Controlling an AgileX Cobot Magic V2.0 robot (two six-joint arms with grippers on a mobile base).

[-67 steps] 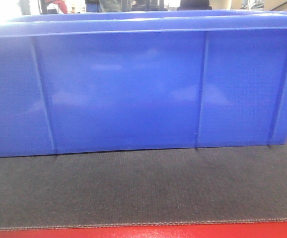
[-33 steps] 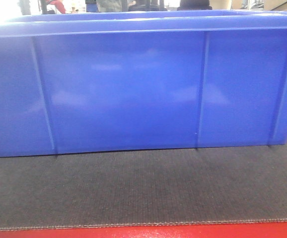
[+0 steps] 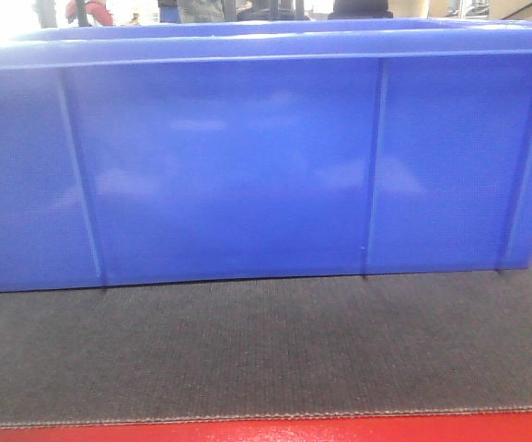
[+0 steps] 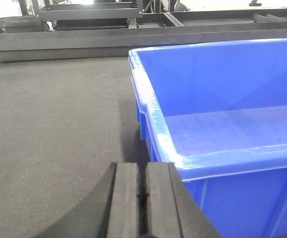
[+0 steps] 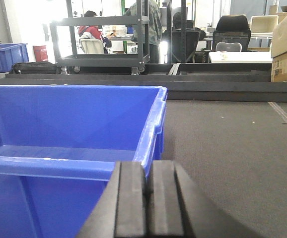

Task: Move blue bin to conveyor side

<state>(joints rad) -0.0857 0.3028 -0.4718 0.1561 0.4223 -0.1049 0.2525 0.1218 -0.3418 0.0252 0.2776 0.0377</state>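
Observation:
The blue bin (image 3: pixel 248 166) fills the front view, its ribbed side wall toward me, resting on the dark grey conveyor (image 3: pixel 266 359) above a red strip (image 3: pixel 266 431). In the left wrist view my left gripper (image 4: pixel 142 198) is shut on nothing, just left of the near-left corner of the bin (image 4: pixel 223 99), over the conveyor (image 4: pixel 54 114). In the right wrist view my right gripper (image 5: pixel 147 198) is shut too, pads together, at the near-right corner of the bin (image 5: pixel 59 114). The bin's inside looks empty.
A black metal frame (image 4: pixel 84 42) runs along the belt's far edge. Beyond it stand a black wheeled rack (image 5: pixel 104 39), another blue crate (image 5: pixel 7 55), cardboard boxes (image 5: pixel 286 47), chairs and seated people (image 5: pixel 91 34). Belt (image 5: pixel 233 148) stretches right of the bin.
The bin and belt stand as before. Only the figures in the background above the bin's rim have shifted.

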